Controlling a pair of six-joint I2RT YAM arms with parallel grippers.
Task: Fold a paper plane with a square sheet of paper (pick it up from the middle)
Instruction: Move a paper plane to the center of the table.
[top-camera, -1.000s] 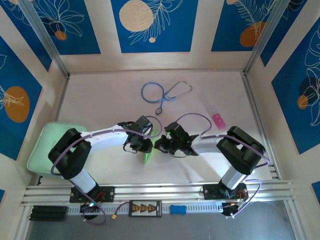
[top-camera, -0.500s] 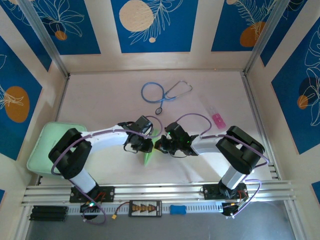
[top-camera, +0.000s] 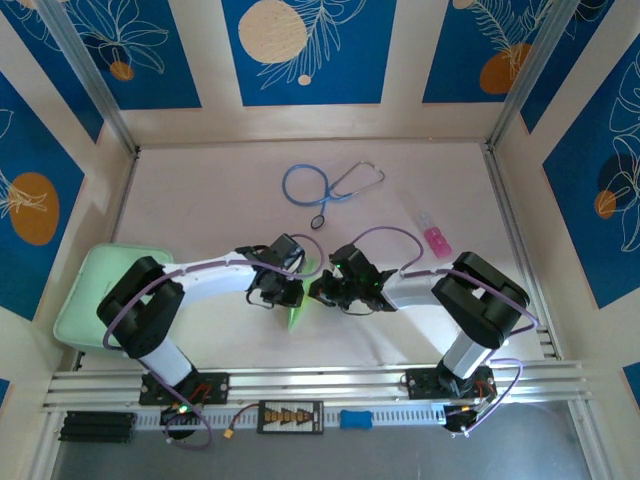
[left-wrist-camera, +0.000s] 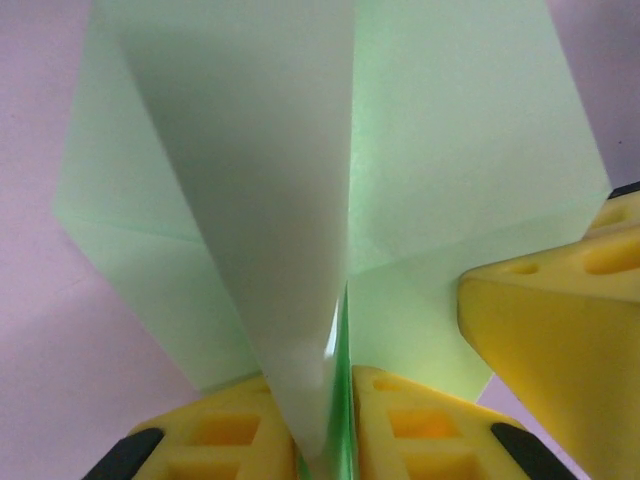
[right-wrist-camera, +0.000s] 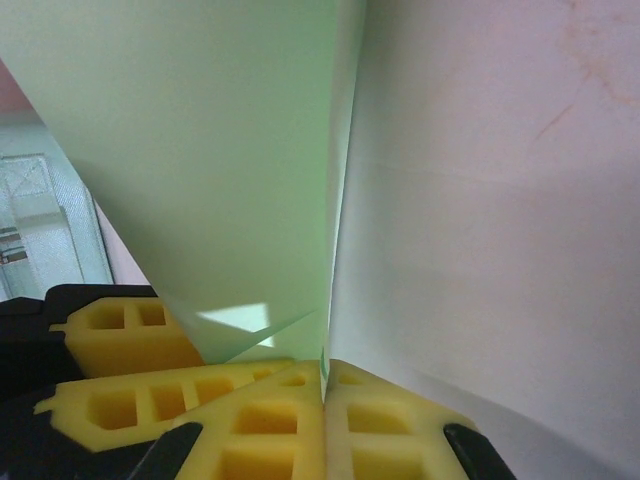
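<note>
The paper plane (top-camera: 296, 316) is a pale green folded dart held upright between both grippers at the table's middle, its tip pointing towards the near edge. My left gripper (top-camera: 290, 294) comes in from the left; its yellow fingers (left-wrist-camera: 245, 425) are shut on the plane's centre fold (left-wrist-camera: 300, 200). My right gripper (top-camera: 320, 290) comes in from the right and is shut on the paper's edge (right-wrist-camera: 335, 250). One right-gripper finger (left-wrist-camera: 560, 330) shows beside the wing (left-wrist-camera: 450, 150). The left gripper's fingers (right-wrist-camera: 120, 340) show behind the paper in the right wrist view.
A blue stethoscope (top-camera: 325, 185) lies at the back centre of the pale table (top-camera: 200, 200). A small pink-and-clear item (top-camera: 436, 236) sits at the right. A mint-green plastic tray rests at the left edge, beside the left arm's base.
The left jaws have closed further onto the paper's fold. Both arms and the paper stay in nearly the same place.
</note>
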